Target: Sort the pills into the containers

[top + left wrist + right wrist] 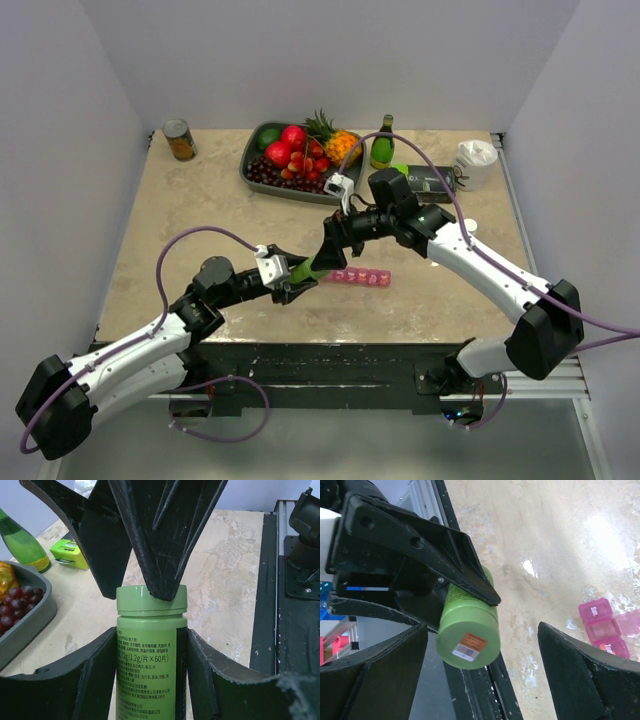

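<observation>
pink organizer lies flat on the tabletop, near the front and just right of where the arms meet. left pincer is clamped on a green pill bottle, held tilted. right pincer gapes wide either side of its cap; both crowd the organizer's left end. behind them sit a fruit tray, a can and a glass bottle.
</observation>
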Controlling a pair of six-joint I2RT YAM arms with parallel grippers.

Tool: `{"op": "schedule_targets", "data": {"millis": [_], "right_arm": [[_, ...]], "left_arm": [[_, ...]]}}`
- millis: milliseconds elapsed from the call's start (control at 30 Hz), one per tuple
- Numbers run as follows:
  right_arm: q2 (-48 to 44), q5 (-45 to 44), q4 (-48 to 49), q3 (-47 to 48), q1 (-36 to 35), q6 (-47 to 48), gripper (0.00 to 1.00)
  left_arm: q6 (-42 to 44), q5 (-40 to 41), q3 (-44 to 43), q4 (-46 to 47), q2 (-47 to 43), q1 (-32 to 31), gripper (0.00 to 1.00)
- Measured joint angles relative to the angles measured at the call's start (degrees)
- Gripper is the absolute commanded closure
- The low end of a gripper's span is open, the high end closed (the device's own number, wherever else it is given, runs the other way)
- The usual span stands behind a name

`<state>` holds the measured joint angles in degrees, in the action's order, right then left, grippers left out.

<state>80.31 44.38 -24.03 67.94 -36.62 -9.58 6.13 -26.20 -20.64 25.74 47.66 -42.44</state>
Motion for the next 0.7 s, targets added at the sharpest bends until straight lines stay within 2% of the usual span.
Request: {"op": "schedule_targets", "data": {"millis": [100, 200, 300, 533, 567, 700], "right_arm": [[0.0, -0.37, 1.33, -0.02, -0.92, -2.21, 0.2], [0.0, -0.35, 1.66, -0.04, -1.55, -3.21, 0.23], [0.0, -0.35, 1.73, -0.04, -1.95, -3.3, 0.32], [0.37, -1.18, 1.66, 0.02, -2.32, -2.4, 0.69], [0.7, -1.05, 1.55, 0.2, -2.34, -2.16, 0.79], [1.99, -0.04, 0.46, 1.42, -2.4, 0.13, 0.92]], "left_arm": [[-0.07, 0.66, 0.0, 0.0, 0.0, 0.0, 1.0], [-0.07, 1.36, 0.0, 0.0, 0.0, 0.0, 1.0], [-0.04, 2.32, 0.0, -0.07, -0.02, 0.0, 1.0], [0.0, 3.63, 0.0, -0.48, -0.63, -0.02, 1.0], [0.07, 3.72, 0.0, -0.63, -0.63, -0.02, 1.0], [0.2, 3.74, 0.0, -1.4, -0.74, 0.0, 1.0]]}}
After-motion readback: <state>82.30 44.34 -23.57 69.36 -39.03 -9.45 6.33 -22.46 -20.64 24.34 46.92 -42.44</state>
